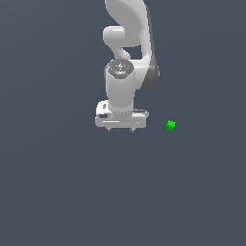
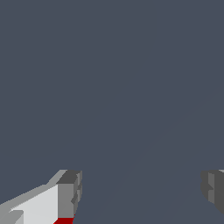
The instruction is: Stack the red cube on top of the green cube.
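Note:
My white gripper (image 1: 120,129) hangs from the arm in the middle of the exterior view, pointing down. In the wrist view the gripper (image 2: 142,191) is open, its two grey fingertips (image 2: 70,192) far apart with only bare floor between them. The green cube (image 1: 170,126) lies on the floor to the exterior view's right of the gripper, apart from it. Only a thin sliver of the red cube (image 2: 64,221) shows, at the wrist picture's edge beside one finger and outside the gap. In the exterior view the red cube is hidden.
A flat dark grey floor (image 1: 57,192) fills both views. The white arm (image 1: 127,38) rises behind the gripper toward the top of the exterior view.

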You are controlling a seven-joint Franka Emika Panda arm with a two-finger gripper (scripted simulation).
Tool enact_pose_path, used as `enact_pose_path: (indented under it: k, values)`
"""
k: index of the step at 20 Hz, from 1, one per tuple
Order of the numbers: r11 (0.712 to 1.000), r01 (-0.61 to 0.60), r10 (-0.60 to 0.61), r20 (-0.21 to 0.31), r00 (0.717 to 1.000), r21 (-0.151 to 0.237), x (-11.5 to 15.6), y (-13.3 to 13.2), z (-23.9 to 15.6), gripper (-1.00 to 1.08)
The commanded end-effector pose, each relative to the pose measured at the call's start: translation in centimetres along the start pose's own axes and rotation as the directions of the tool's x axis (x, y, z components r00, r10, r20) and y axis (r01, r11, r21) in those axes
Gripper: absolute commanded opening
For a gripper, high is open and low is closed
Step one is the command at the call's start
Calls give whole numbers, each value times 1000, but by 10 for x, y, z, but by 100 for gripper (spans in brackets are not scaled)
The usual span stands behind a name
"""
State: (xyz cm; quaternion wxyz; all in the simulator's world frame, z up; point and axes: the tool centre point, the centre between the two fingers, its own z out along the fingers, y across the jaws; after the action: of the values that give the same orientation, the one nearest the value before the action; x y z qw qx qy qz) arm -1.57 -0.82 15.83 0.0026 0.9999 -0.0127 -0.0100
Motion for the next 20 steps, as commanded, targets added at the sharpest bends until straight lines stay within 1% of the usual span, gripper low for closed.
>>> enact_pose_path:
  k: [1,6,11,15,20]
  values:
    - [1000,0,0,0,1000,0,0,0,0,100]
    - [1000,-6,6,0,1000,0,-4,-2,2,100]
    - [1000,-27,27,-2,1000,1,-16,-7,8,100]
    - [999,-54,54,-3,999,2,-31,-15,15,100]
    - [995,-103,103,-6,995,3,-59,-31,29,100]
